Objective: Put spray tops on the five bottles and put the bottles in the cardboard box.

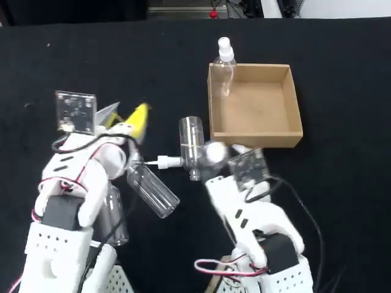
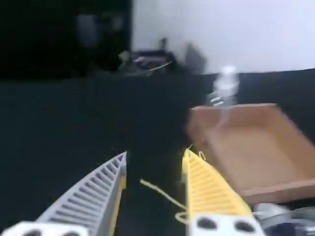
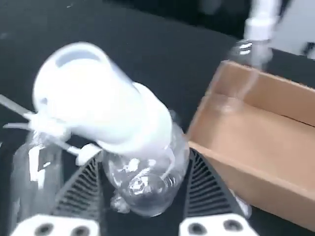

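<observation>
My right tool [image 3: 145, 169] grips a bottle [image 3: 139, 189]; the cardboard box [image 1: 256, 132] lies just beyond it, nearer this arm than the left. My left tool [image 2: 153, 169] hangs partly open, empty.

1. Bottles: five were counted, all clear. They were a boxed bottle [image 1: 223, 76], a held bottle [image 1: 191, 143], two lying bottles [image 1: 154, 190] and a half-hidden bottle [image 1: 113, 217] under the left arm.
2. Spray tops: at least four were counted, fitted spray tops [image 1: 225, 47] on the boxed bottle and the held bottle and loose spray tops [image 1: 168, 162] beside the held bottle.
3. Cardboard box [image 1: 287, 131]: there was one.
4. Arms: there were two, each with one gripper, the left gripper [image 2: 155, 162] and the right gripper [image 3: 142, 182].
5. Table [image 1: 342, 201]: there was one, covered in black.
</observation>
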{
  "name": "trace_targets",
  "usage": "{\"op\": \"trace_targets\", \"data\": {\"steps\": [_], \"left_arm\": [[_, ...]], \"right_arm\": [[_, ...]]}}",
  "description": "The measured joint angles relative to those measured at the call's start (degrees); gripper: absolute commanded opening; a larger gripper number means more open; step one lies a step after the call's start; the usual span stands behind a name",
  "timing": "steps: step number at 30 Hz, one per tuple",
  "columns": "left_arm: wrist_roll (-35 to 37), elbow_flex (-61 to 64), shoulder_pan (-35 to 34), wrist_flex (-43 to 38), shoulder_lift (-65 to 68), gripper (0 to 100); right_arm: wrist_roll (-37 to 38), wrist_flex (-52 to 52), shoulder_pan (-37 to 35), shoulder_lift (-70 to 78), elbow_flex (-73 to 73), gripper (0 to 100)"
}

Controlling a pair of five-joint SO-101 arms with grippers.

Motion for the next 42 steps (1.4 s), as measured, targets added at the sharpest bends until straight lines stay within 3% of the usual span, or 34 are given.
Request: {"op": "trace_targets", "data": {"steps": [4, 10, 17, 26, 36, 42], "left_arm": [[0.0, 5.36, -6.59, 0.0, 0.0, 18], [0.0, 12.57, -6.77, -2.02, 0.0, 18], [-0.09, 26.11, -6.68, -15.21, 0.0, 18], [-0.09, 33.93, -6.68, -25.76, 0.0, 18], [-0.09, 35.6, -6.68, -26.2, 0.0, 18], [-0.09, 35.6, -6.68, -26.2, 0.0, 18]], "right_arm": [[0.53, 0.0, 8.09, 0.0, -3.87, 1.1], [0.62, -1.58, 15.47, 0.44, -9.05, 1.1], [0.44, -7.82, 19.6, 23.91, -21.71, 1.1], [0.44, -22.24, 21.19, 54.95, -34.73, 1.1], [0.44, -44.31, 21.19, 83.6, -40.44, 1.1], [0.44, -47.03, 21.19, 95.91, -46.51, 1.1]]}}
